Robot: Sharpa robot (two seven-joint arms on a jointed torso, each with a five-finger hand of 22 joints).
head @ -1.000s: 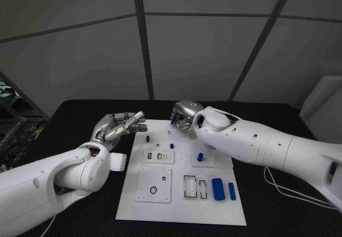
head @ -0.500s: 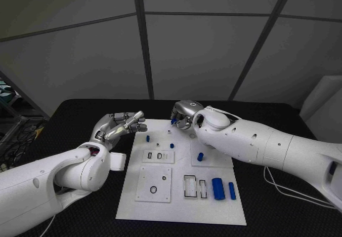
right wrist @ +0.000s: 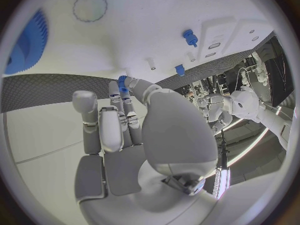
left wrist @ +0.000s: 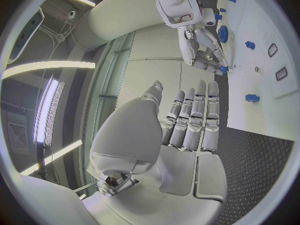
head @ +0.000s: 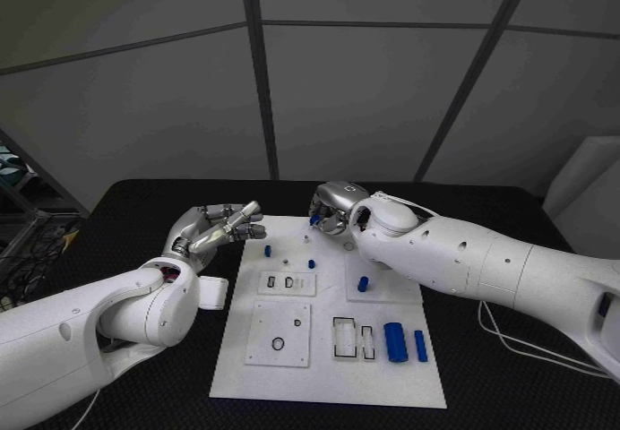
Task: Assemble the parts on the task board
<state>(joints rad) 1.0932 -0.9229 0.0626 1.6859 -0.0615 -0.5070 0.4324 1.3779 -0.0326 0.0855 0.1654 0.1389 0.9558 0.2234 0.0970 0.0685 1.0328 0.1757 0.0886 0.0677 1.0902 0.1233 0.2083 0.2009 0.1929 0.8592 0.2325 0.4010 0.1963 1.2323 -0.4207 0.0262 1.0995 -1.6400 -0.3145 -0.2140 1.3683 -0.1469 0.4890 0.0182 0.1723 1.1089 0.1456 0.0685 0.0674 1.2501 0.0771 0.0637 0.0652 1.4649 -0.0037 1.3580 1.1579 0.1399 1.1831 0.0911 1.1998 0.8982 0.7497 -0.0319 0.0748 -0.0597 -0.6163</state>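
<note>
The white task board [head: 330,376] lies in the middle of the black table. My right hand [head: 333,208] hovers over the board's far edge and pinches a small blue part [head: 314,218] at its fingertips; the right wrist view shows that part [right wrist: 122,83] between the fingers. My left hand [head: 213,228] hangs by the board's far left corner, fingers straight and holding nothing [left wrist: 190,120]. Blue pegs [head: 268,252] [head: 312,264] stand on the far half, another [head: 363,285] mid-board. Two blue cylinders [head: 395,342] [head: 420,346] lie near the right edge. A blue gear [right wrist: 28,42] sits below the right hand.
A small white post [head: 306,240] stands on the board just under the right hand. Rectangular slots [head: 284,284] [head: 351,339] and a black ring [head: 278,344] mark the near half. A white cable [head: 517,345] trails across the table to the right.
</note>
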